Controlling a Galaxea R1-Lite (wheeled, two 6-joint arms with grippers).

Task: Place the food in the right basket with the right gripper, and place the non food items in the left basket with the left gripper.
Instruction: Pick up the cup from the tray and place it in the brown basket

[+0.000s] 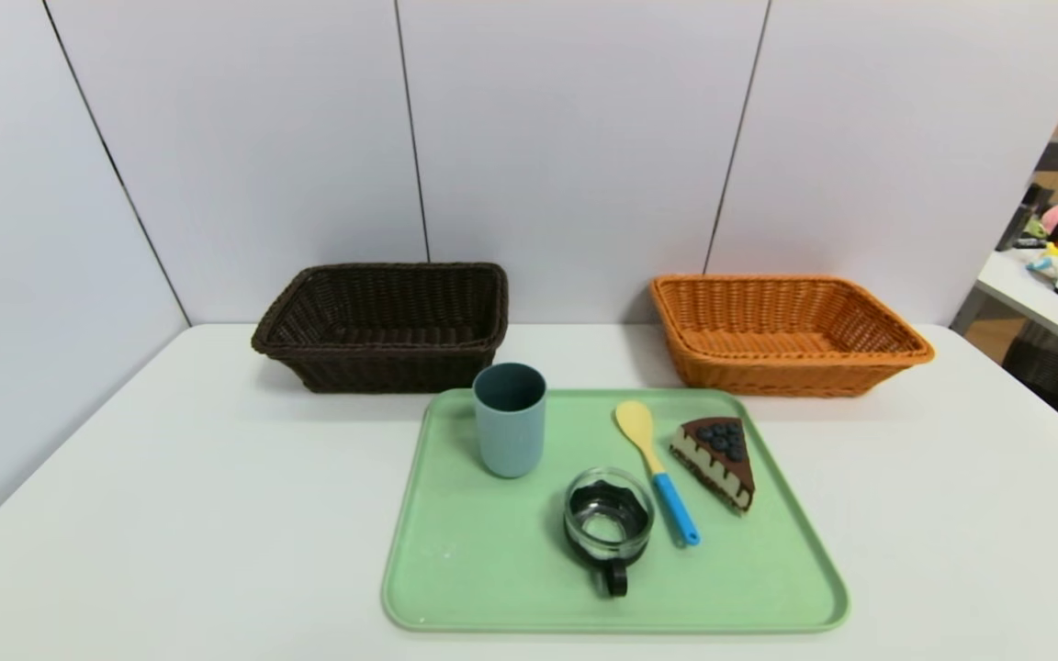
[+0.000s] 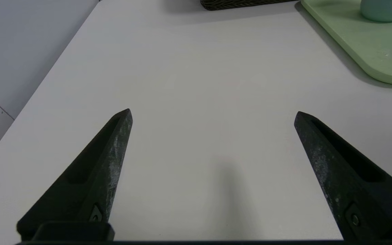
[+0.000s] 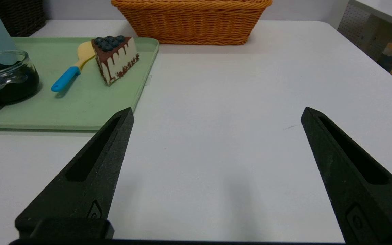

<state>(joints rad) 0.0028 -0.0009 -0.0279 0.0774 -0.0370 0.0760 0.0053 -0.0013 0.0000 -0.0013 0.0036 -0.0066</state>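
White bench [image 1: 171,514] against pale wall panels, with an open doorway to the right side. At the back of the bench, dark brown woven basket [image 1: 382,326] on the left and orange woven basket [image 1: 786,332] on the right, both without anything visible inside. In front of them, between the two, flat light green tray [image 1: 492,588] carrying all four things: tall blue-grey plastic cup [image 1: 510,419] upright at the back left, small glass cup with black handle [image 1: 608,526] in the front middle, yellow spoon with blue handle [image 1: 656,470] lying just beside it, and wedge of chocolate cake with blueberries on top [image 1: 715,459] at the right, very near the spoon.

Left gripper [image 2: 213,115] low over bare bench to the left of the tray, fingers wide apart and holding nothing. Right gripper [image 3: 216,114] low over bare bench to the right of the tray, fingers also wide apart and empty.

Judged from this, task not yet begun: no item sorted, cake left for the orange basket, cup, glass cup and spoon left for the dark brown one.

No brand, label or readable writing anywhere.
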